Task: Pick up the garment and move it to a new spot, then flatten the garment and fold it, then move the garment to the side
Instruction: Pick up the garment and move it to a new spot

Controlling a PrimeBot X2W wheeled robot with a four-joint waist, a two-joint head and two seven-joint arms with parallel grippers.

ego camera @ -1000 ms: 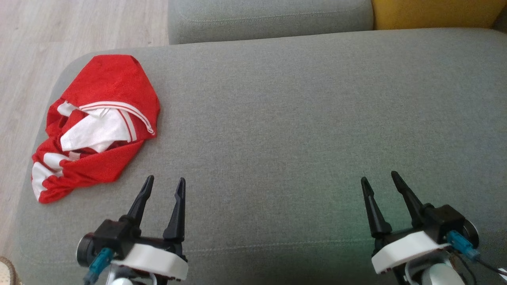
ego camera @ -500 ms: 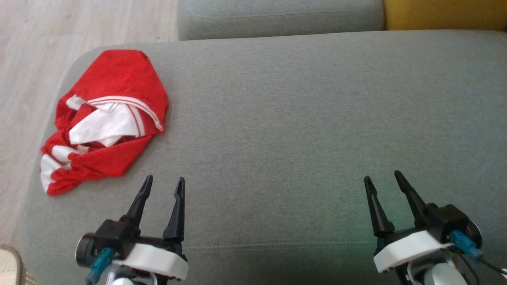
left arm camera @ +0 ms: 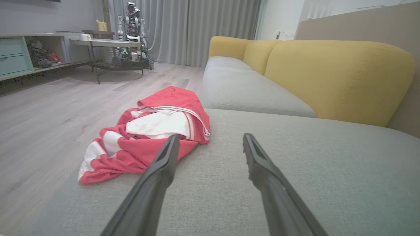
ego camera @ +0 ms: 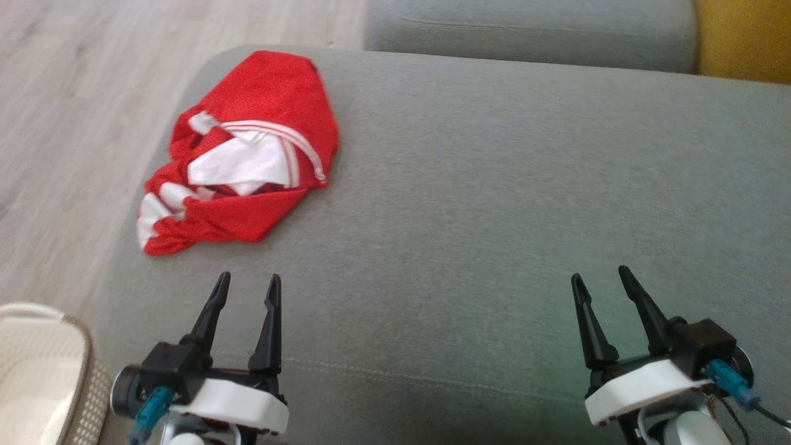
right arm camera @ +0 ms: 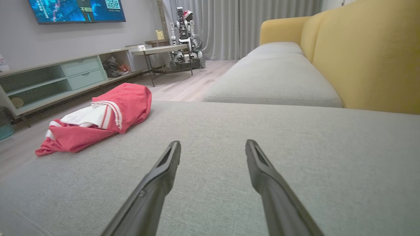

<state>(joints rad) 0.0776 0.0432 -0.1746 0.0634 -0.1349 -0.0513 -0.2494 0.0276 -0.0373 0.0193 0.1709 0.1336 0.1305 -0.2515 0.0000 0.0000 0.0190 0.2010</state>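
garment: red with white panels and thin white stripes, crumpled in a loose heap, one striped edge folded over the top. it lies on the grey sofa cushion near the far left corner, close to the cushion's rounded edge, with the pale wooden floor beyond. nothing touches it. left hand: fingers apart, nothing between them, well above the cushion just short of the garment's near edge, tips pointing away from the robot. in the left wrist view one finger overlaps the garment's near hem, but the head view shows a strip of bare cushion between them. right hand: fingers apart, empty, over the right part of the same cushion, well apart from the garment. surroundings: a second cushion in the same grey sits behind the first, and a yellow backrest runs along the sofa's right side. a pale woven basket stands on the floor beside the cushion's near left corner. farther back in the room are another robot beside a table, a low shelf unit under a wall screen, and grey curtains.
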